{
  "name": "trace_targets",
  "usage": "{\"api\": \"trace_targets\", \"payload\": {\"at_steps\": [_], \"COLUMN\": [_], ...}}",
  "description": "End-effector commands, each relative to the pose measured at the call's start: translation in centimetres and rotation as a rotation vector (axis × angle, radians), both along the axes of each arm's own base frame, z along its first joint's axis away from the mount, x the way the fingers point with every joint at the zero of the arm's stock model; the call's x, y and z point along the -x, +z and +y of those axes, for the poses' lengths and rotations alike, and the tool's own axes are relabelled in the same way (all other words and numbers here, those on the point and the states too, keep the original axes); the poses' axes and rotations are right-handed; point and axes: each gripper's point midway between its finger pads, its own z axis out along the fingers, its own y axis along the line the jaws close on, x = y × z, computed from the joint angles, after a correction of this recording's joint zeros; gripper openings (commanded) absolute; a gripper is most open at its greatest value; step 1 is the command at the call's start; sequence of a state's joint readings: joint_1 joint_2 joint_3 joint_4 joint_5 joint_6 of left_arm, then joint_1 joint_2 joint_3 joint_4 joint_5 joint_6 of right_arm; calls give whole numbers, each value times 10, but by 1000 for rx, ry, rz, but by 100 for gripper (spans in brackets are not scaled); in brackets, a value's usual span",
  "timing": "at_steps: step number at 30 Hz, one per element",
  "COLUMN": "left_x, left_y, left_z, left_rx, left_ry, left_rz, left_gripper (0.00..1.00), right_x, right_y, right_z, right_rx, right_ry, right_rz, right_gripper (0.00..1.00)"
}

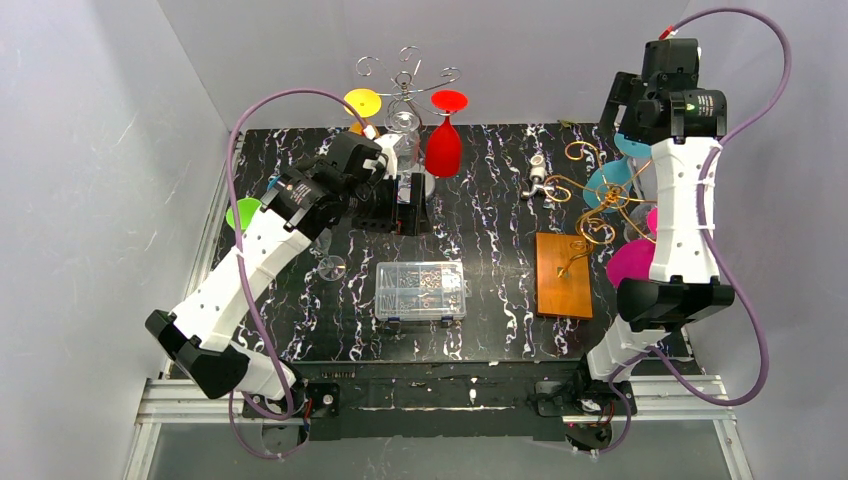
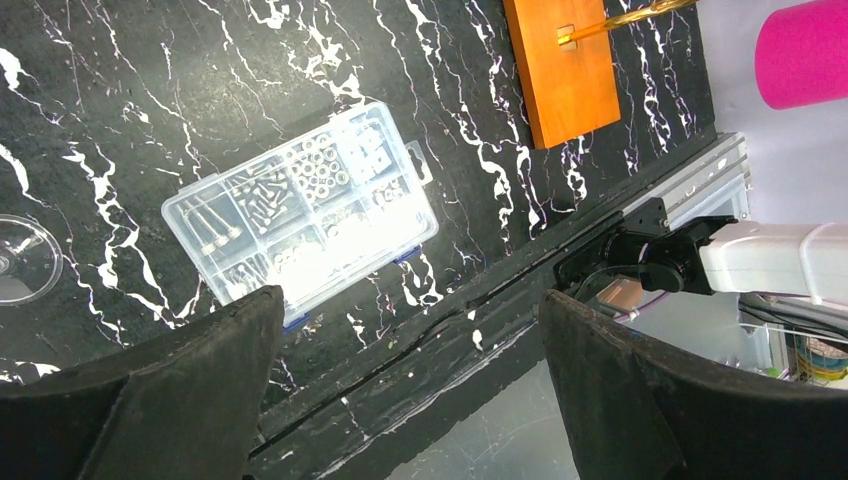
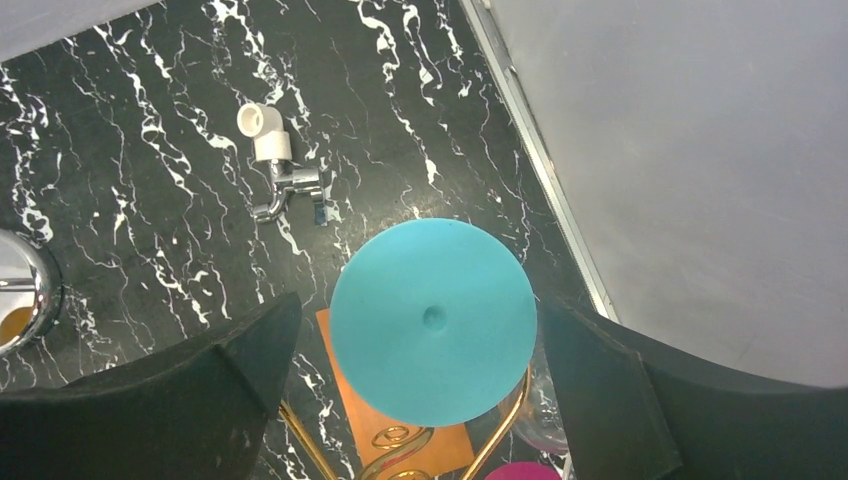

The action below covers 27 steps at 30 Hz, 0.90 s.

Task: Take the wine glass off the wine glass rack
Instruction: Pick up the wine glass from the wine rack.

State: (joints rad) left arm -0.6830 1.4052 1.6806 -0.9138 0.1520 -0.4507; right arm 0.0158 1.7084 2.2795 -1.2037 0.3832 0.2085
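Note:
A gold wire rack [image 1: 590, 205] on a wooden base [image 1: 564, 275] stands at the right and carries a teal wine glass [image 1: 608, 183] and a magenta one [image 1: 632, 262]. My right gripper [image 1: 625, 140] is open above it. In the right wrist view the teal glass's round foot [image 3: 432, 315] lies between the spread fingers of the gripper [image 3: 420, 310], with a gap on the left side. A silver rack [image 1: 405, 80] at the back holds a red glass [image 1: 444, 145] and a yellow one [image 1: 362, 102]. My left gripper [image 1: 405, 190] is open and empty beside it, as the left wrist view [image 2: 410, 310] shows.
A clear plastic parts box [image 1: 421, 290] lies mid-table and also shows in the left wrist view [image 2: 300, 205]. A chrome tap fitting [image 1: 537, 180] lies left of the gold rack. A clear glass's foot [image 1: 331, 267] and a green glass [image 1: 243, 212] are near the left arm.

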Motion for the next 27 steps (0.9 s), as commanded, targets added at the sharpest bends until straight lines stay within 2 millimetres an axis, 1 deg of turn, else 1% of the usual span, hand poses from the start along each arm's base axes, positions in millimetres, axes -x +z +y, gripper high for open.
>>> {"api": "trace_targets", "payload": {"at_steps": [1,10,19,27], "left_x": [7,6,8,7], "left_y": [7,6,2,0], "left_z": [2,-1,0,-1], "left_rx": [18,22,20,21], "left_ry": [-32,-37,-31,-22], "left_rz": [-26,-19,-8,0], "left_gripper": [98,98,98,98], "right_x": [1,4,6,4], "right_y": [1,-12,3,10], "right_z": [-4,-3,-4,-3], "right_rx": [-2,-15,-20,-21], "right_ry": [-21,-30,-44,-39], "right_rz": [-9,17,-34,-53], "right_gripper": [98,98,97,84]}}
